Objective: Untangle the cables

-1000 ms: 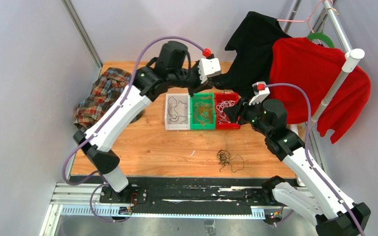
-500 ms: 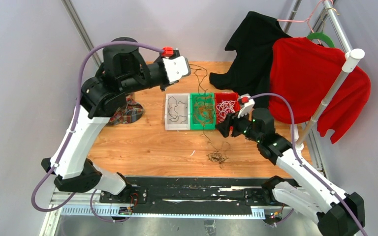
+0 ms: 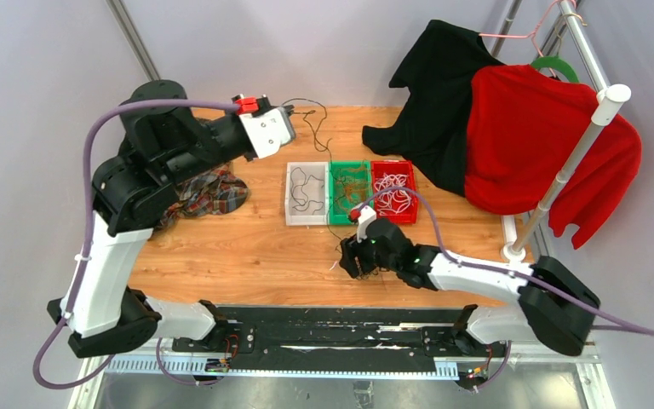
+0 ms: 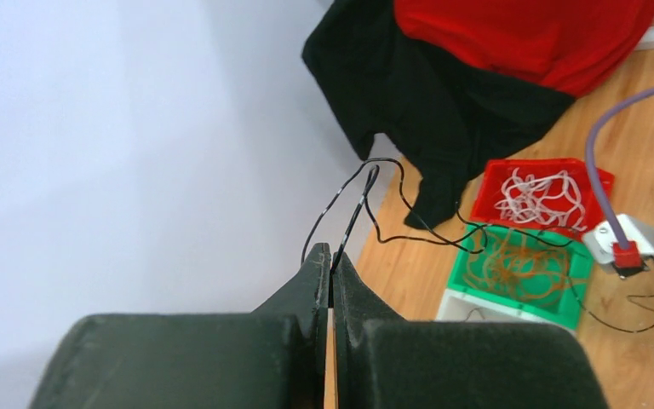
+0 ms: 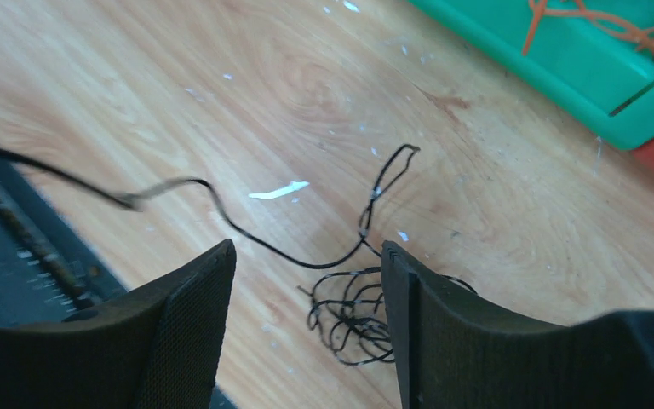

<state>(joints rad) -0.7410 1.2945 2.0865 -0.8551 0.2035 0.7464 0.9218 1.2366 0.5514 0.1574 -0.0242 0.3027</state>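
Observation:
My left gripper (image 3: 292, 113) is raised at the back left and shut on a thin black cable (image 3: 329, 153). In the left wrist view the fingers (image 4: 330, 256) pinch that cable (image 4: 353, 217), which loops up and then runs down over the green bin (image 4: 477, 290). My right gripper (image 3: 343, 257) is low near the table's front, open. In its wrist view (image 5: 306, 256) a small tangle of black cable (image 5: 349, 319) lies on the wood between the fingers, untouched. The white bin (image 3: 306, 193) holds black cable, the green bin (image 3: 350, 192) orange cable, and the red bin (image 3: 392, 191) white cable.
A plaid cloth (image 3: 209, 192) lies at the left under the left arm. A black garment (image 3: 434, 94) and a red garment (image 3: 545, 128) hang from a rack pole (image 3: 575, 153) at the back right. A black rail (image 3: 324, 332) runs along the front edge.
My left gripper has pulled further back and left, drawing the black cable out. My right arm has swung down and left and now sits over the tangle at the front.

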